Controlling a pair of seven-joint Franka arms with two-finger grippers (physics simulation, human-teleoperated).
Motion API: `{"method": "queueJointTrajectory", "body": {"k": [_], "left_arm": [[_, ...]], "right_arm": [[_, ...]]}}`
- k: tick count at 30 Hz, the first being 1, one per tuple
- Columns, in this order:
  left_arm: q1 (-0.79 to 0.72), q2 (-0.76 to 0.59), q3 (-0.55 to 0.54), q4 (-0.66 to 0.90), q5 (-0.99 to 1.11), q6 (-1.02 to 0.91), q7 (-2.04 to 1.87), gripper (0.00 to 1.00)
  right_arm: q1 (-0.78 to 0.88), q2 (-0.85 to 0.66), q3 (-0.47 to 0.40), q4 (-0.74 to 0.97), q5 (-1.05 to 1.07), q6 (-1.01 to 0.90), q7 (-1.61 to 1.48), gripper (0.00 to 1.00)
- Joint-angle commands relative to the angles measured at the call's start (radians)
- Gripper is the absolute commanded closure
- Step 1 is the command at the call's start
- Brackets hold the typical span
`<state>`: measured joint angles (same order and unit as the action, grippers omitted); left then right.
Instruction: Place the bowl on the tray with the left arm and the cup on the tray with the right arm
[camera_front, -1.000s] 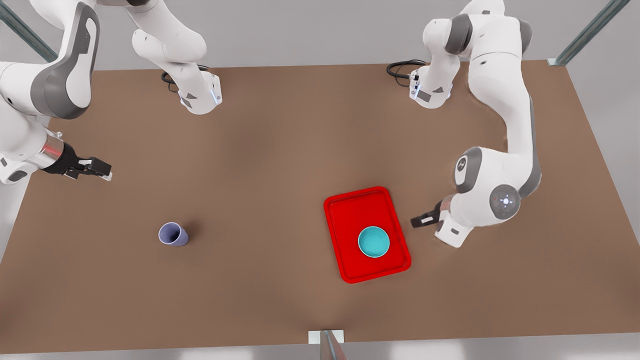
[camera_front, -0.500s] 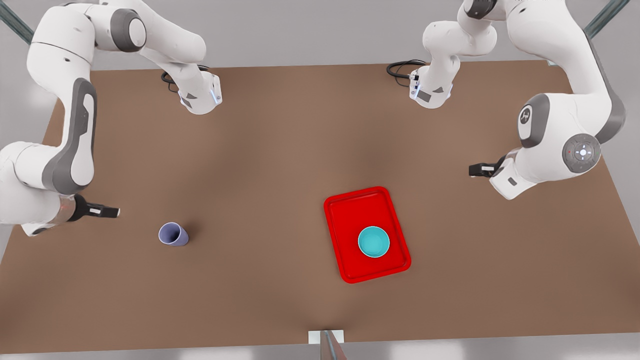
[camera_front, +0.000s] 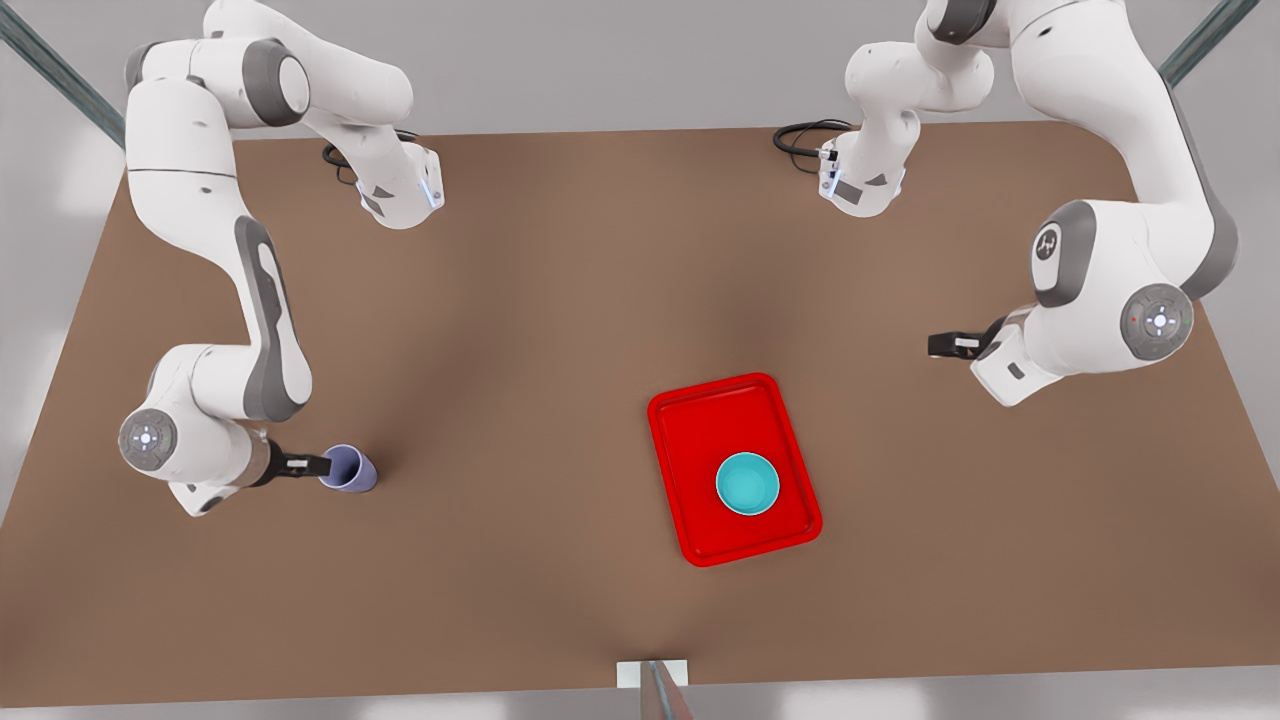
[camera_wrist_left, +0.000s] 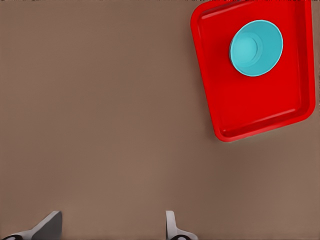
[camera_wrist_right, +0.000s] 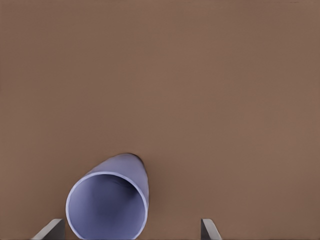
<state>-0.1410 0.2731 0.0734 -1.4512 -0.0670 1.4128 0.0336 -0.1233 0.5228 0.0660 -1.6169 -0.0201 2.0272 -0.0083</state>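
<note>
My right end effector (camera_front: 322, 466) has come down beside the cup (camera_front: 349, 468), fingers wide, at nine o'clock on the desk (camera_front: 560, 300). My left end effector (camera_front: 935, 345) has barely moved, wide open at three o'clock. The bowl (camera_front: 747, 484) sits on the tray (camera_front: 700, 420).

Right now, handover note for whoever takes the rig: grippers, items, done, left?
Right gripper: open, at the cup on the front view's left; cup between the fingers in the right wrist view, not gripped.
Left gripper: open, holds nothing, waits over the table on the front view's right, apart from the tray.
Bowl: upright in the tray.
Cup: on the table, well apart from the tray.
Done: bowl placed.
Left: grip the cup, carry it over, set it in the tray's free half.
</note>
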Motion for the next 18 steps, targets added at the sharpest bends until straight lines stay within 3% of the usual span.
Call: {"method": "queueJointTrajectory", "body": {"k": [1, 14, 18], "left_arm": [[0.000, 0.001, 0.000, 0.000, -0.001, 0.000, 0.002, 0.00], [0.000, 0.014, 0.005, 0.003, -0.004, 0.003, 0.011, 0.00], [0.000, 0.014, 0.005, 0.003, -0.002, 0.003, 0.011, 0.00]], "right_arm": [[-0.002, 0.003, 0.000, 0.000, 0.000, 0.001, 0.001, 0.00], [-0.010, 0.056, -0.005, -0.034, 0.000, 0.025, 0.001, 0.00], [-0.004, 0.062, -0.006, -0.043, -0.001, 0.036, 0.001, 0.15]]}}
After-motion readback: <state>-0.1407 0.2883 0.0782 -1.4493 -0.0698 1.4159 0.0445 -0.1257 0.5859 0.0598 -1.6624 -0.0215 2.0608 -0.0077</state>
